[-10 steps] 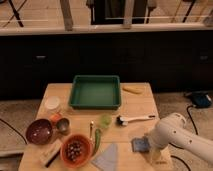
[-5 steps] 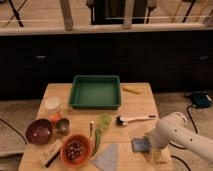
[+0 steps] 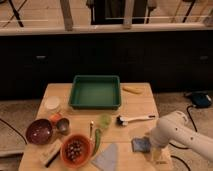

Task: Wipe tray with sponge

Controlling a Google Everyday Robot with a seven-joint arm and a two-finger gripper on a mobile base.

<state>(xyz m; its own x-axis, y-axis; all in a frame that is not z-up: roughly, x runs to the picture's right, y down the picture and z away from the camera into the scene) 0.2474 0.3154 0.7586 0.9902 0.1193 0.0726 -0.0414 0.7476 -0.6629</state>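
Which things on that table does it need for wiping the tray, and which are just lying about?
For the job: green tray, blue-grey sponge, and the tool, low beside the sponge near the table edge.
Lying about: orange bowl, dark red bowl, brush, grey-blue cloth, tan block.

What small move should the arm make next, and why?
Probably ease the gripper over the sponge to pick it up. The gripper hangs at the near right corner of the table, right beside the flat sponge, and the tray sits well away at the far edge.
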